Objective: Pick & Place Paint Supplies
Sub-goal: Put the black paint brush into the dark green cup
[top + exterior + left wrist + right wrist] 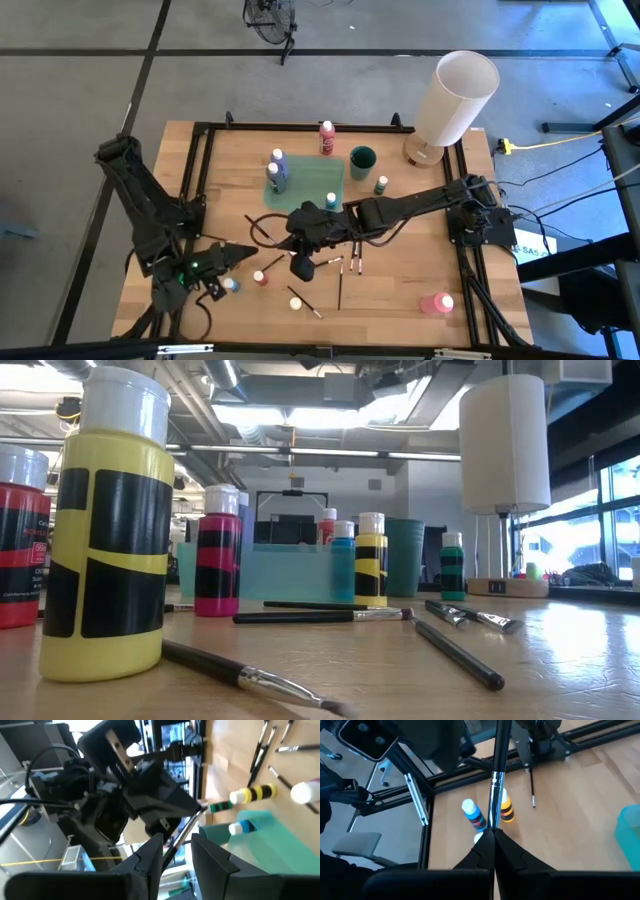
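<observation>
Grey concrete floor surrounds a wooden table (400,280) framed by black rails, with a big white cylinder (457,97) standing at its far right corner. Near the table's middle the right gripper (493,836) has its two fingers pressed together on a thin brush (496,780), which stands up from the fingertips with its metal ferrule just above them. The left gripper (176,851) sits at the near left of the table with its fingers slightly spread; a thin dark rod runs up out of the gap between them, but whether the pads press on it is hard to make out. The paint supplies are scattered: several bottles stand on and around a teal tray (300,188) at the back, beside a dark green cup (362,161), a pink bottle (436,303) lies near the front right, and loose brushes (340,285) rest on the wood at centre front. In the low view a yellow bottle (110,530) with black label bands fills the foreground, and a red bottle (20,535) is cut off at the edge; its small white print is too fine to read. A blue bottle (473,814) and an orange one (506,810) stand just beside each other below the right gripper's brush.
</observation>
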